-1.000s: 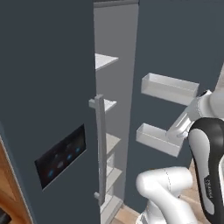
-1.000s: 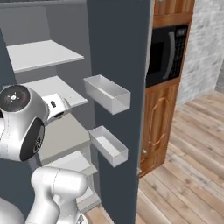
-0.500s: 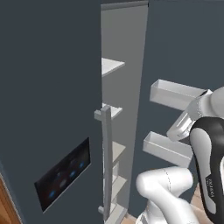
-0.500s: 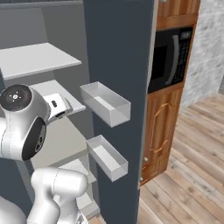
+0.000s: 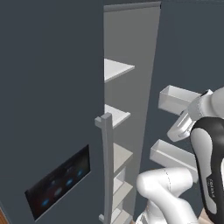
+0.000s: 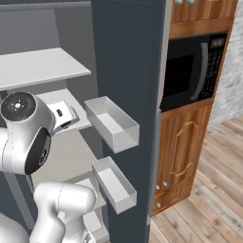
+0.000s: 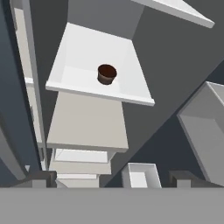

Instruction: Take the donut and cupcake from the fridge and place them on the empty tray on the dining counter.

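Both base views have shifted since a second ago: the fridge (image 5: 52,109) fills more of each picture, its grey handle (image 5: 107,170) and the door bins sit further right in the left base view, so the base has driven closer, not the things. Arm posture looks about the same, wrist tucked in by the open door.

Gripper (image 7: 111,177): jaws spread wide, nothing between them; the two dark tips (image 7: 39,178) show at the bottom of the hand view, far apart. It's aimed into the open fridge compartment, well short of the shelves.

Cupcake (image 7: 106,73): sits upright on a white shelf (image 7: 78,61), roughly mid-shelf, a bit toward the front edge. Brown top faces up toward the camera, dark wrapper below; round, so no long axis to speak of. Well apart from the gripper, nothing else touching it.

Below that shelf in the hand view: a beige shelf (image 7: 87,122), then more white shelves stacked under it. A white door bin (image 7: 140,175) sits between the fingertips' line of sight, another bin (image 7: 205,131) at right.

Right base view: two door bins (image 6: 111,123) on the open door, wooden cabinet (image 6: 185,156) with black microwave (image 6: 190,71) beyond, wood floor (image 6: 213,199) at right.
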Tool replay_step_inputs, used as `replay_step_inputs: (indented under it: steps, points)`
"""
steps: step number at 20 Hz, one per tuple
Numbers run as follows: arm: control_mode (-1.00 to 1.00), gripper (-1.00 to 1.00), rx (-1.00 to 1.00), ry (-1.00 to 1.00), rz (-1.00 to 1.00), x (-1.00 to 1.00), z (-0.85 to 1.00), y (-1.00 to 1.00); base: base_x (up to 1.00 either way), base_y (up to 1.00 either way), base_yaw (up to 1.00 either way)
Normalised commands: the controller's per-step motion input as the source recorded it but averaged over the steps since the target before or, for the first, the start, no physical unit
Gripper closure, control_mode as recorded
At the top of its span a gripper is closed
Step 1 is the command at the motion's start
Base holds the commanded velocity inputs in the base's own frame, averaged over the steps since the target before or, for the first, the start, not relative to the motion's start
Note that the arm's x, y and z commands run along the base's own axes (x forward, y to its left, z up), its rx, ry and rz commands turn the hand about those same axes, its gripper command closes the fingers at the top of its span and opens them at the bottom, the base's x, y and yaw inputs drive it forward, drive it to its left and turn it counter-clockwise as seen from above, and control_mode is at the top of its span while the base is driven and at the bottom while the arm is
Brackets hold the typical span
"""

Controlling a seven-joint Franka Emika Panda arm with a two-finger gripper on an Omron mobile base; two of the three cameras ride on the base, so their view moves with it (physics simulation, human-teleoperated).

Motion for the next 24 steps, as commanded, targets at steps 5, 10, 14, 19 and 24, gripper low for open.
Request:
replay_step_inputs:
  steps: [5,10,14,19,24]
  points:
    - [1.0,-1.0,0.0,0.0,0.0,0.0,0.0,0.0,0.97,0.79,0.32]
    - [1.0,-1.0,0.0,0.0,0.0,0.0,0.0,0.0,0.82,0.9,0.33]
    - [1.0,-1.0,0.0,0.0,0.0,0.0,0.0,0.0,0.39,0.48,0.31]
    - [1.0,-1.0,0.0,0.0,0.0,0.0,0.0,0.0,0.05,0.08,0.05]
    - [-1.0,-1.0,0.0,0.01,0.0,0.02,-0.01,0.06,0.0,0.02,0.0]
